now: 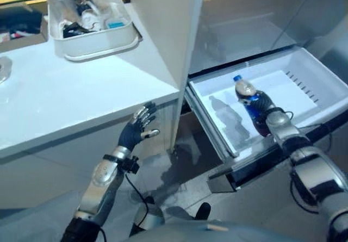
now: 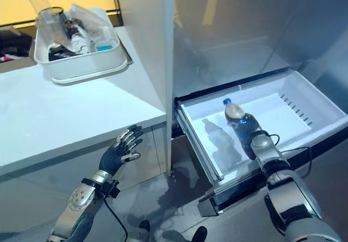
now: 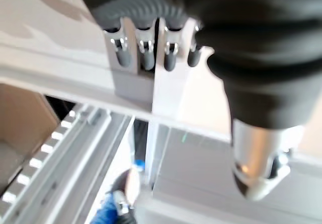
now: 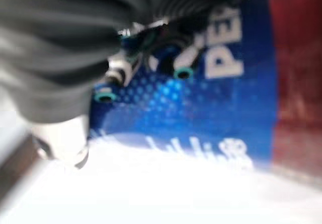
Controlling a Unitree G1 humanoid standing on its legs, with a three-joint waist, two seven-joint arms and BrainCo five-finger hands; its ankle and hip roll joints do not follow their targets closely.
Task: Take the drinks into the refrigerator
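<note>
Gripping the bottle (image 2: 239, 123) w/ right hand (image 2: 254, 142) fingers wrapped round it, over the fridge drawer (image 2: 304, 103). Lower it flat, then release. Left hand (image 2: 117, 154) open, idle by counter (image 2: 65, 117).

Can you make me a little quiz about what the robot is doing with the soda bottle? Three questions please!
1. True or false: the right hand is curled round the bottle.
2. Where is the bottle? A) on the counter B) over the open drawer C) on the floor
3. What sits on the counter?

Key: 1 true. 2 B. 3 A white tray of odds and ends; the left hand, fingers spread, hovers just below the counter's edge.
</note>
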